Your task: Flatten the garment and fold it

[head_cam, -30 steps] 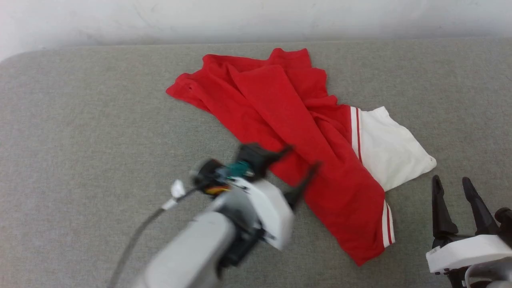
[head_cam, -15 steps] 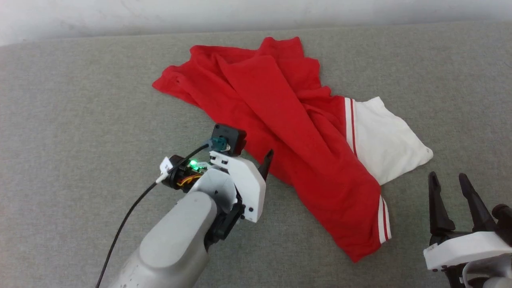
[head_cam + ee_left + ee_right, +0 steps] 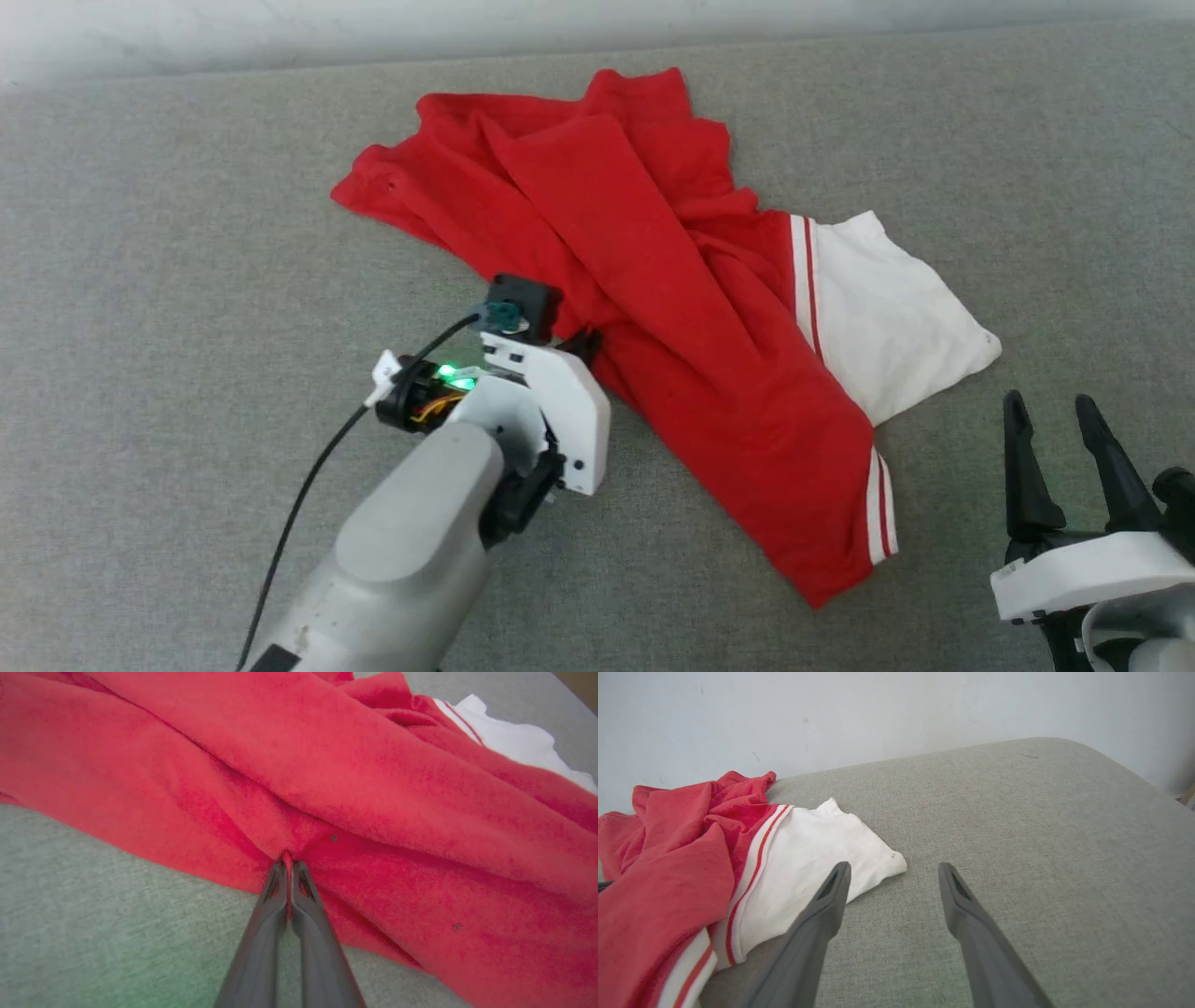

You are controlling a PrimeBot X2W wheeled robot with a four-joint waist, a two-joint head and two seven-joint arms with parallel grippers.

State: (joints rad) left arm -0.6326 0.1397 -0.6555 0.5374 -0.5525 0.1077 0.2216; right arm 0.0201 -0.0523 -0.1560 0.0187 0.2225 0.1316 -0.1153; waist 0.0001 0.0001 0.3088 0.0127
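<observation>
1. We find the garment (image 3: pixel 653 280) crumpled mid-frame on the grey fabric surface (image 3: pixel 187 233), red body bunched, white sleeve (image 3: pixel 887 317) spread right.
2. Left fingers (image 3: pixel 273 900) pinch its red edge; right fingers (image 3: pixel 1025 476) gape, empty.

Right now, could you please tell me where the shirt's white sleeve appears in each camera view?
Head view: the white sleeve lies right of centre, at the right side of the red shirt.
Left wrist view: the white sleeve is in the upper right corner.
Right wrist view: the white sleeve is left of centre.
Shared landmark: the striped trim where sleeve meets red cloth.
</observation>
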